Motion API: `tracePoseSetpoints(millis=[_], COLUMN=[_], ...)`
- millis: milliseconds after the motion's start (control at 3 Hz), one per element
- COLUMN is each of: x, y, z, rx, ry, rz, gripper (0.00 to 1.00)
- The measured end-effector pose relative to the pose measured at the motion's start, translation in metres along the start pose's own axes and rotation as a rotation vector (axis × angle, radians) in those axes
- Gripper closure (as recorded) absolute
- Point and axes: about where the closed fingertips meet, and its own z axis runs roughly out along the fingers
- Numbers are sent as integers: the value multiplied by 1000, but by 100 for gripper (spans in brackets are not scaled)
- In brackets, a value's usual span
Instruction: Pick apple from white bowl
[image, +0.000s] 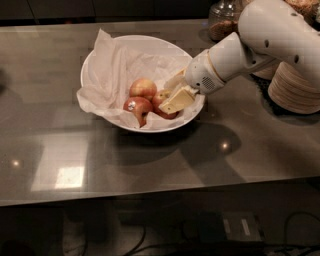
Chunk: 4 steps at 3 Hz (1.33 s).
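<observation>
The white bowl (139, 39), lined with crumpled white tissue (112, 70), stands on the grey table and holds three reddish-yellow apples. One apple (143, 88) lies at the back and another (137, 106) at the front left. A third apple (161, 106) on the right is partly hidden. My gripper (172, 93) reaches into the bowl from the right, open. Its cream fingers (176, 101) sit astride the right-hand apple and cover its upper side.
A stack of beige paper bowls (295, 90) stands at the right edge behind my white arm (260, 45). A glass jar (221, 21) with brown contents is at the back. The table's front edge runs along the bottom.
</observation>
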Motion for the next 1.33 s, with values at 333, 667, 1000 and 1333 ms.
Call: tracePoseSetpoints(millis=[333, 667, 1000, 1333], x=[-2, -4, -6, -8], y=[0, 1, 1, 1], z=[3, 5, 8, 11], rx=[-3, -5, -9, -12], ry=[5, 10, 15, 19], rz=[2, 4, 5, 6], gripper=[56, 56, 55, 36])
